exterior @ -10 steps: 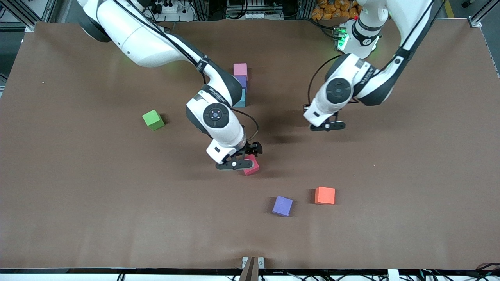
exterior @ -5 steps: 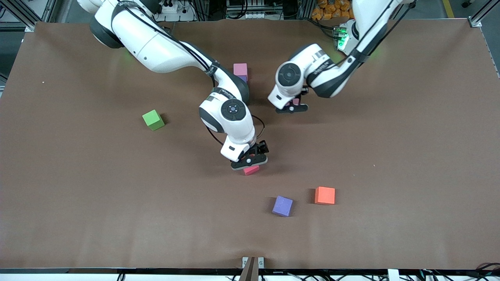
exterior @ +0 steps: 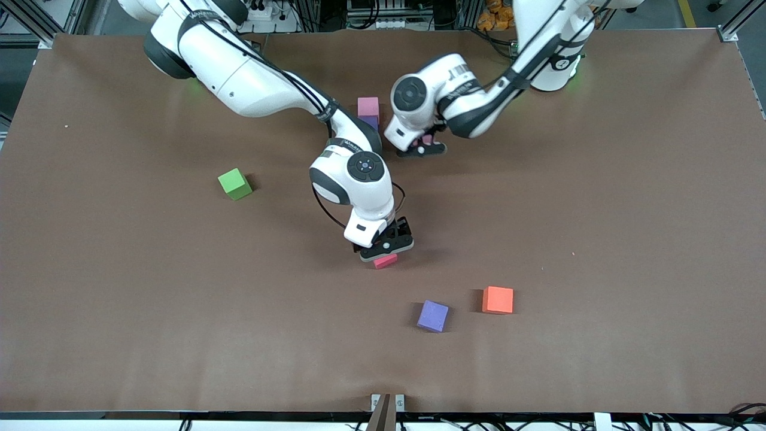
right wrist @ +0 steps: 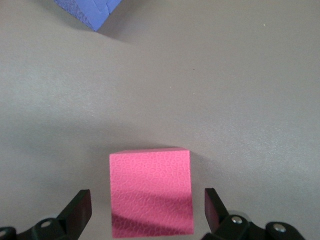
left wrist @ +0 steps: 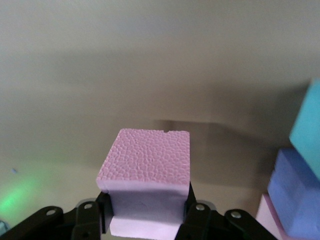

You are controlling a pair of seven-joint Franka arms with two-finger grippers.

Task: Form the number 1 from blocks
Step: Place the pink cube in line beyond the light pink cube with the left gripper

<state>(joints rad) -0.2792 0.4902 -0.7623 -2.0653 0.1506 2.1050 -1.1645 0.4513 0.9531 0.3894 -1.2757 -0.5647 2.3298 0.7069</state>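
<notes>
Left gripper [exterior: 422, 148] is clamped on a light pink foam cube [left wrist: 147, 177] beside the stacked blocks [exterior: 368, 114] near the table's [exterior: 119, 299] base-side edge. Right gripper [right wrist: 147, 212], fingers apart, straddles the crimson foam cube [right wrist: 151, 190] mid-table.

Left pincer [exterior: 422, 148] clamped (right pincer [exterior: 386, 246] agape)

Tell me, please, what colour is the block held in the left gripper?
Light pink; the left wrist view shows it best.
</notes>
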